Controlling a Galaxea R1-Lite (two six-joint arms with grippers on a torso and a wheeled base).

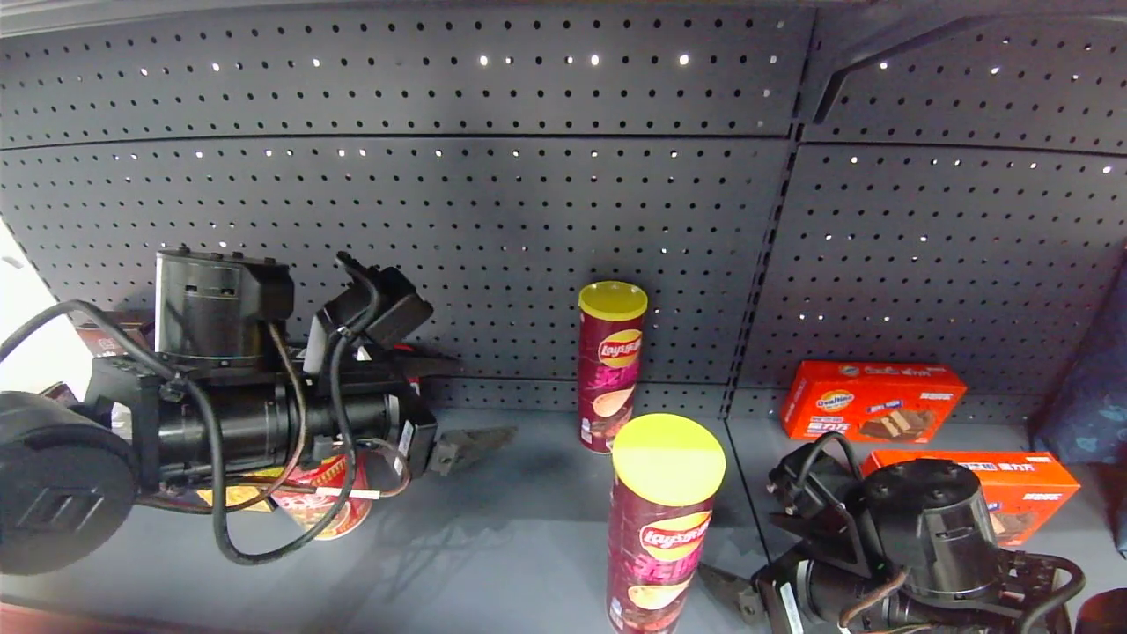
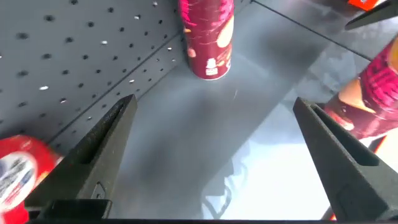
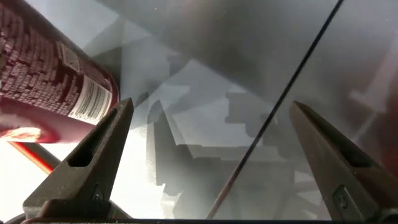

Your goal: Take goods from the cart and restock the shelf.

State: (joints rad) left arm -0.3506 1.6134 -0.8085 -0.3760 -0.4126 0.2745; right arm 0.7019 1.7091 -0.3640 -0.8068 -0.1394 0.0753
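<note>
while 2 chip cans [image 1: 612,365] [image 1: 662,519] stand on the shelf [image 1: 493,528], both jaws gape empty.

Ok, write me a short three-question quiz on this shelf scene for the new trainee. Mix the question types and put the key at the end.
1. How many yellow-lidded chip cans stand upright on the shelf?
2. The orange boxes lie: A) to the robot's left of the cans; B) to the robot's right of them; C) stacked on top of them.
3. True or false: the left pincer is shut on a can.
Key: 1) two; 2) B; 3) false: it is open and empty, and so is the right pincer.
</note>
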